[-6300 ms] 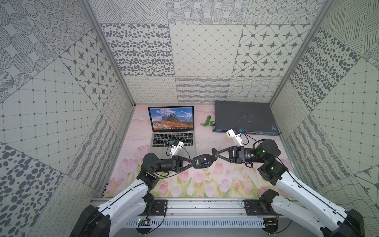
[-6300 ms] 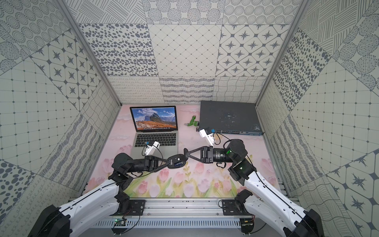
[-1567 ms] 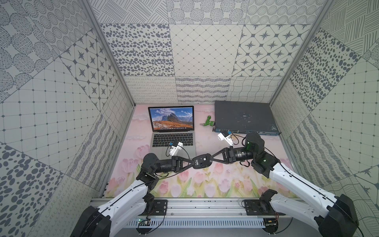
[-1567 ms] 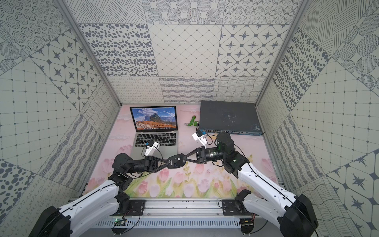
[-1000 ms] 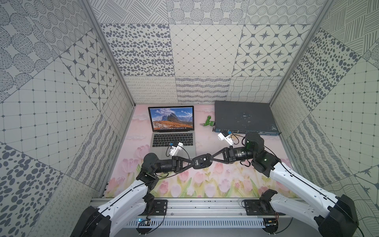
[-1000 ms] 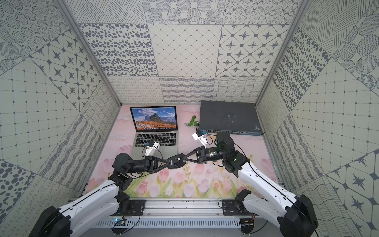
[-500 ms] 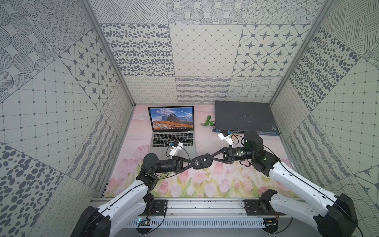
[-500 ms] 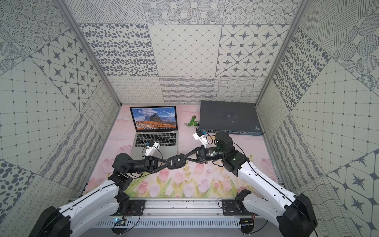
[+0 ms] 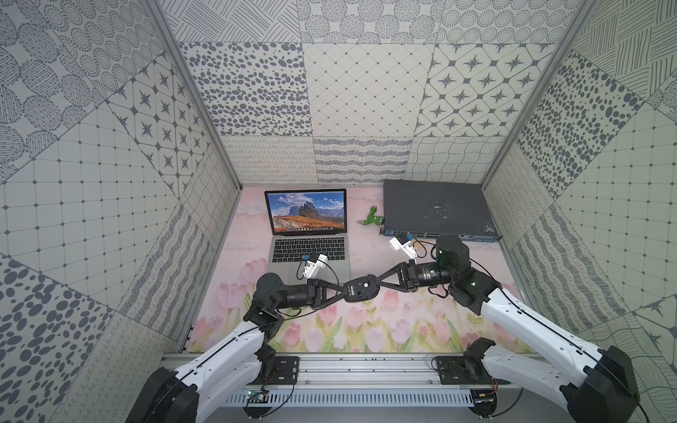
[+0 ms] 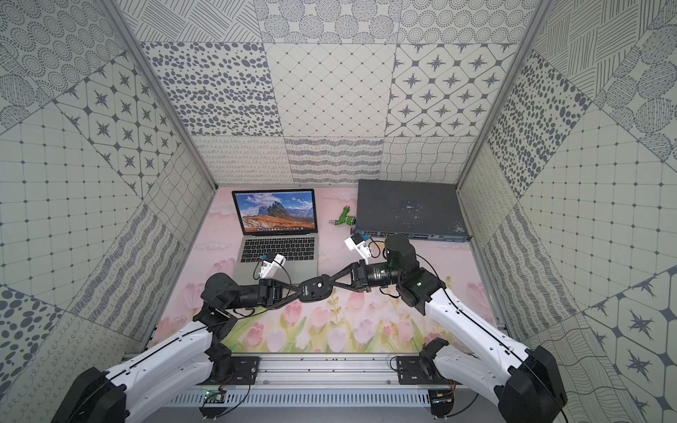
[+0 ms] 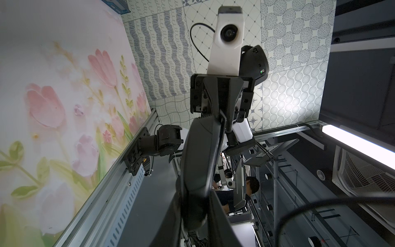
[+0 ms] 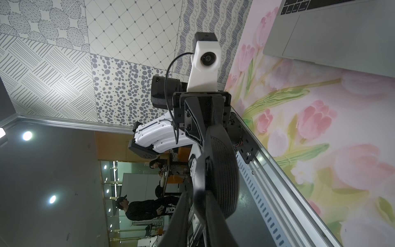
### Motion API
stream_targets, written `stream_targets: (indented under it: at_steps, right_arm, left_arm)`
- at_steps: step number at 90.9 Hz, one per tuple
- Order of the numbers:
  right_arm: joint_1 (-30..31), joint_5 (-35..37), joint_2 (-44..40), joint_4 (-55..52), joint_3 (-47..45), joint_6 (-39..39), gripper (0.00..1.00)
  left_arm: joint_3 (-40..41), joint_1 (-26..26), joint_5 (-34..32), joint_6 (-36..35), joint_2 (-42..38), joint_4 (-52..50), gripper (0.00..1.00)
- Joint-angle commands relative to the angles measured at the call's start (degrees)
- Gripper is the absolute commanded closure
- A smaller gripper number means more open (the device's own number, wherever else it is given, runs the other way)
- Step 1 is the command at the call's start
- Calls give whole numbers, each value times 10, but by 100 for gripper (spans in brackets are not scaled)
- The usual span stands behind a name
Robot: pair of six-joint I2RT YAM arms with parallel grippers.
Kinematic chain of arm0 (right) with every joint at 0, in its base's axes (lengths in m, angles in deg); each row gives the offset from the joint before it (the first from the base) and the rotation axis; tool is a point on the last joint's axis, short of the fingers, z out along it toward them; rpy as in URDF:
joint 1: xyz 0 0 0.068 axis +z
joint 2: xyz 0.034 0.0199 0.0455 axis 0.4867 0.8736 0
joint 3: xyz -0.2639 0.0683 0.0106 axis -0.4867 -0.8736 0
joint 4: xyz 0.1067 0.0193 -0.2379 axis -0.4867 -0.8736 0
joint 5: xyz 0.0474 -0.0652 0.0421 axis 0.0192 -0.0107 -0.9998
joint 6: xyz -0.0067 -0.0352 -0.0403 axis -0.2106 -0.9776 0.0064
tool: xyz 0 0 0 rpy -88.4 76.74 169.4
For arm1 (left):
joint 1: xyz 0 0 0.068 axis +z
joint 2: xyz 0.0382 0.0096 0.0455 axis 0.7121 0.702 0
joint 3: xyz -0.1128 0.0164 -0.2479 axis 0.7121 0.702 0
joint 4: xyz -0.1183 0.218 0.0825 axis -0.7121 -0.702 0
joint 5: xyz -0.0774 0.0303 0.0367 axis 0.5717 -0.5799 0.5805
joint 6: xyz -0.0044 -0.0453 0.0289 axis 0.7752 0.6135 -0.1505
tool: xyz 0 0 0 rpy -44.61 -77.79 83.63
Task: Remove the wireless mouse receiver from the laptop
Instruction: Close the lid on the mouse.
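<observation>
- The left arm (image 9: 234, 344) reaches up from the front rail, bends at the elbow and lays its forearm level above the tulip-print mat (image 9: 366, 329), pointing towards the middle.
- The right arm (image 9: 531, 326) mirrors it from the other side, with its forearm level and its wrist turned inward.
- The dark grey switch box (image 9: 436, 210) lies flat at the back right of the mat.
- The laptop (image 9: 307, 212) stands open at the back left, just behind the left wrist, with its screen lit.
- The left gripper (image 9: 346, 291) is clenched on one end of the black mouse (image 9: 361, 288) and holds it clear of the mat.
- The right gripper (image 9: 379, 284) has its fingers drawn to a narrow point against the mouse's opposite end. I cannot tell whether they are pinching it or only touching it.
- The mouse hangs between the two grippers, in front of the laptop's right corner and well apart from it.
- A green-and-white plug (image 9: 374, 219) lies between the laptop and the switch box.
- The wireless mouse receiver cannot be made out in any view, so I cannot tell whether it sits in the laptop.
</observation>
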Motion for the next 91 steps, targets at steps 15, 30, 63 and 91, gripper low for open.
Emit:
stream_targets:
  at_steps: [15, 30, 63, 91]
  right_arm:
    - [-4, 7, -12, -3, 14, -14, 81]
    - [-5, 6, -16, -4, 11, -14, 81]
    - [-7, 3, -18, -8, 8, -15, 80]
    - [-12, 2, -21, -11, 2, -16, 77]
  left_arm:
    - [3, 3, 17, -20, 0, 59, 96]
    - [3, 3, 17, -22, 3, 59, 96]
    - [4, 3, 18, -21, 3, 61, 97]
    - [3, 3, 17, -22, 5, 62, 96]
